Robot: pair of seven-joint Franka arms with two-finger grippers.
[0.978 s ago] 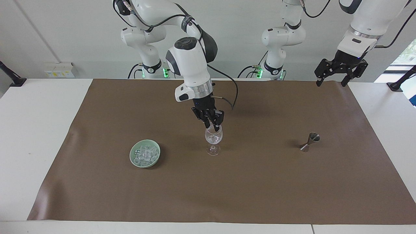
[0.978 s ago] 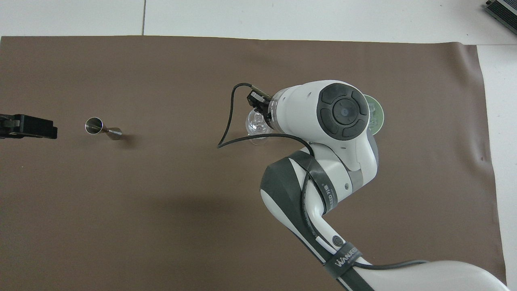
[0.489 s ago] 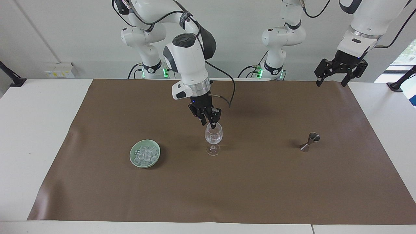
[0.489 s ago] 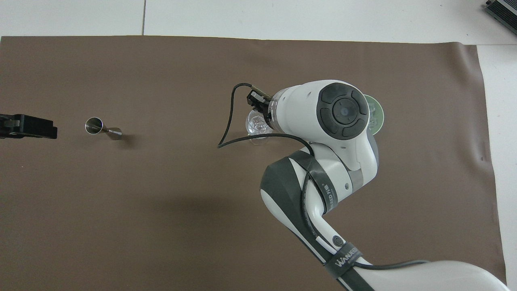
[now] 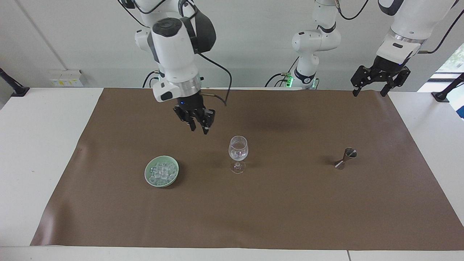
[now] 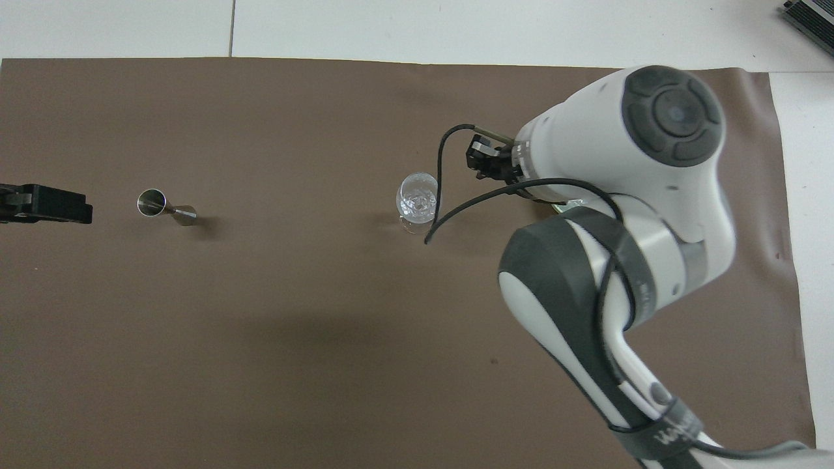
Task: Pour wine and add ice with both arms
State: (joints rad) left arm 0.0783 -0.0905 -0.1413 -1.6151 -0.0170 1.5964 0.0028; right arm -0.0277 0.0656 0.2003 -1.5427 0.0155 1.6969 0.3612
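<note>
The right claw (image 5: 199,127) hangs in the air over the brown mat between the green bowl (image 5: 161,171) and the stemmed glass (image 5: 238,154); nothing shows between its fingertips, though how wide they stand I cannot tell. The left claw (image 5: 373,90) waits, spread open and empty, over the mat's edge at the left arm's end of the bench (image 5: 43,145). The ice (image 5: 162,171) lies heaped in the bowl, with some cubes showing in the glass. I judge each cube light, hard and slippery, best pinched across two flat faces with a modest squeeze; the glass looks fragile and top-heavy. The facing view shows bowl and ice in full, where the overhead view hides them under the right arm, but looks straight into the glass and into the steel jigger (image 6: 164,205).
</note>
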